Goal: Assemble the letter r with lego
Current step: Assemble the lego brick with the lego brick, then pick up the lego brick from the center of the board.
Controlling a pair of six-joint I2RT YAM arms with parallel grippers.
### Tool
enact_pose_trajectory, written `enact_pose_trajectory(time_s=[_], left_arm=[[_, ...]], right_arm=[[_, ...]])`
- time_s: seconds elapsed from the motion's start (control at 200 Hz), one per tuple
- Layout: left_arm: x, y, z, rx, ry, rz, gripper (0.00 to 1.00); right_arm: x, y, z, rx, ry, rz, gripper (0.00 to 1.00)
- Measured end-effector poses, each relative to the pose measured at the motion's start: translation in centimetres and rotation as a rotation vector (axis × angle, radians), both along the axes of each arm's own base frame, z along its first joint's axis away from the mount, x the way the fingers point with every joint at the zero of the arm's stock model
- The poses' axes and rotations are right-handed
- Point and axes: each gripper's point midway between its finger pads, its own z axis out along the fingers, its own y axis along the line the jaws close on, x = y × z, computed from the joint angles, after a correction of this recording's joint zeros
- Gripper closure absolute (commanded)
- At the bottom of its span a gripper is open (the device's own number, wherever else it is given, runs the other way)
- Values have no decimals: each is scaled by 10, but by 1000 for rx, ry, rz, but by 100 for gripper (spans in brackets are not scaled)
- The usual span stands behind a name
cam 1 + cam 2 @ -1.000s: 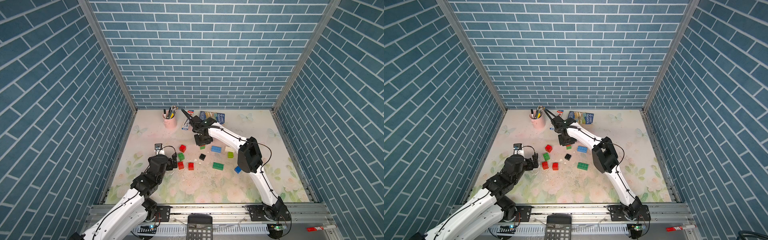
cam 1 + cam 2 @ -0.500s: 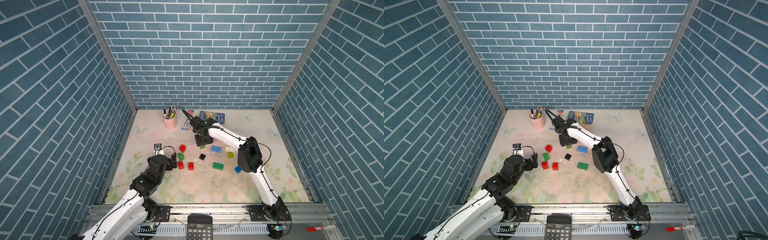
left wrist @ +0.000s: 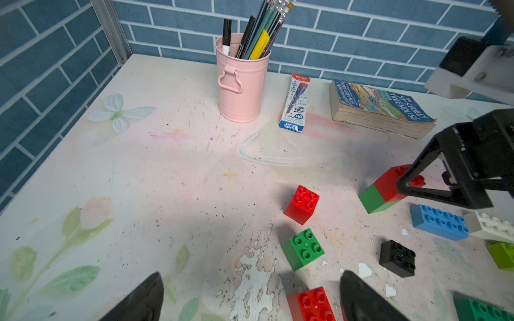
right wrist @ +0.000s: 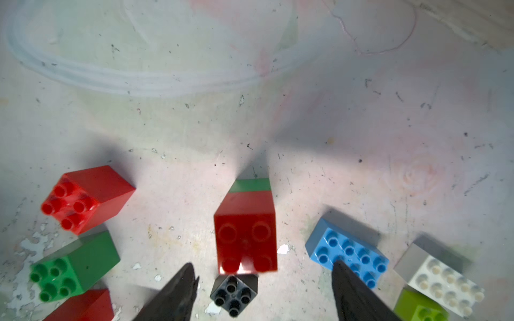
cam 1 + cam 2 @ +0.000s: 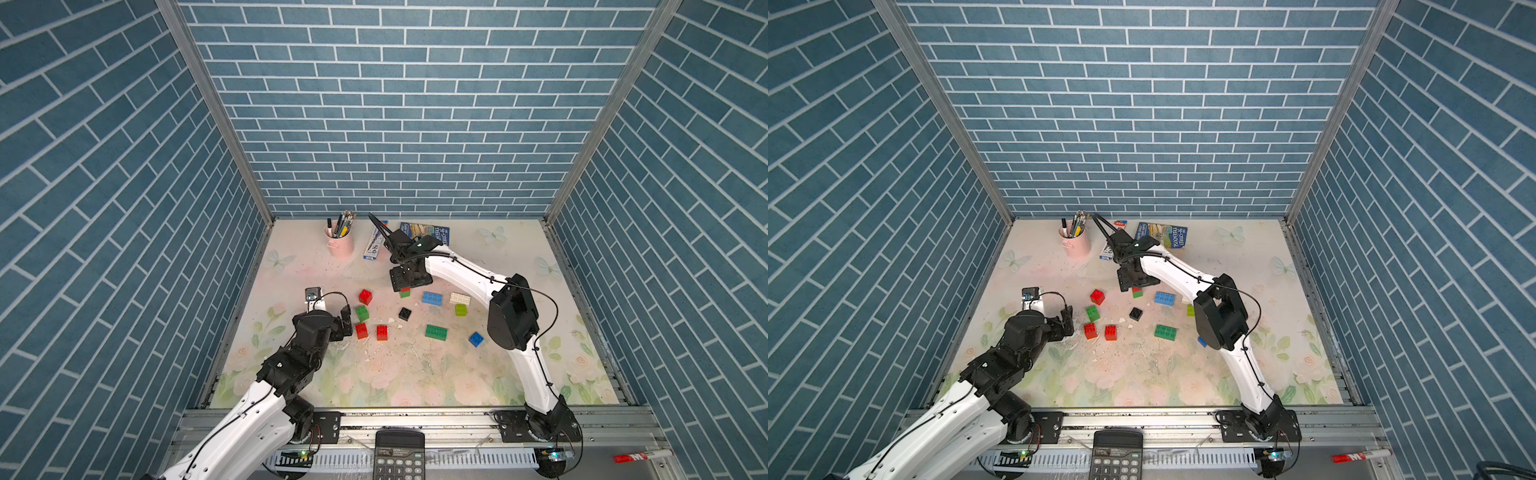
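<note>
Red-on-green stack [image 4: 244, 230] sits under the right end effector's [image 4: 262, 265] parted, empty jaws — one sideways brush could topple it — the left end effector [image 3: 251, 275] gapes too.

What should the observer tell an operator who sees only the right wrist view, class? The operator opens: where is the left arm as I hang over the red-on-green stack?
Observer: The left gripper is open, with a red brick just ahead of it.
Operator: What stands at the far end?
Observer: A pink pen cup stands there, upright.
Operator: Any long brick outside my picture?
Observer: Yes, a long green brick lies nearer the arm bases than the black brick.
</note>
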Motion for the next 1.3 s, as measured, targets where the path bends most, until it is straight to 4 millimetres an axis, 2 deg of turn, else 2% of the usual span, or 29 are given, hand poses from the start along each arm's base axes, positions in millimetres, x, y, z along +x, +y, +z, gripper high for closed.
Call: enact_pose_trajectory(time_s=[0.135, 0.26, 0.375, 0.45, 0.495, 0.515, 0.53, 0.59, 0.7, 0.765, 0.805, 0.895, 0.915, 0.94, 0.975, 0.995, 1.035, 1.095, 1.19, 1.3], left_arm=[[2, -3, 5, -6, 1, -7, 0], [9, -15, 7, -18, 33, -38, 1], [17, -32, 5, -32, 79, -83, 2], [22, -51, 4, -34, 106, -131, 2], [25, -63, 6, -35, 117, -160, 2], [27, -70, 7, -36, 122, -176, 1], [28, -74, 7, -36, 125, -185, 2], [34, -91, 9, -37, 140, -217, 2], [52, -122, 17, -41, 160, -255, 2], [62, -138, 21, -37, 167, -268, 1], [69, -147, 24, -35, 170, -276, 1], [82, -166, 27, -28, 181, -287, 1], [86, -169, 28, -26, 184, -289, 1], [89, -174, 28, -25, 188, -290, 1], [94, -180, 27, -24, 198, -292, 1], [96, -182, 26, -23, 202, -293, 2], [99, -187, 23, -22, 213, -294, 2], [102, -191, 15, -17, 239, -293, 2], [104, -195, 4, -6, 275, -293, 2], [104, -199, -8, 8, 314, -296, 2]], right_arm=[[-7, -14, 23, 10, -42, -9, 22], [-21, -45, 31, -9, -60, -29, 23], [-37, -83, 24, -34, -50, -71, 23], [-48, -111, 13, -50, -36, -112, 22], [-54, -124, 7, -57, -25, -133, 17], [-56, -130, 4, -59, -22, -143, 5], [-58, -134, 2, -58, -20, -153, 2], [-65, -150, -7, -68, -10, -178, 2], [-74, -167, -13, -50, -13, -204, 2], [-76, -172, -10, -22, -29, -216, 9], [-75, -174, -6, 3, -42, -225, 22], [-70, -181, 2, 54, -74, -252, 65], [-68, -182, 4, 64, -78, -258, 71], [-67, -184, 5, 75, -85, -265, 72], [-65, -185, 6, 88, -89, -276, 65], [-64, -186, 7, 92, -92, -279, 58], [-62, -189, 7, 103, -95, -292, 34], [-60, -191, 7, 107, -96, -297, 15], [-58, -194, 10, 113, -102, -300, 5], [-56, -198, 15, 122, -116, -305, 4]])
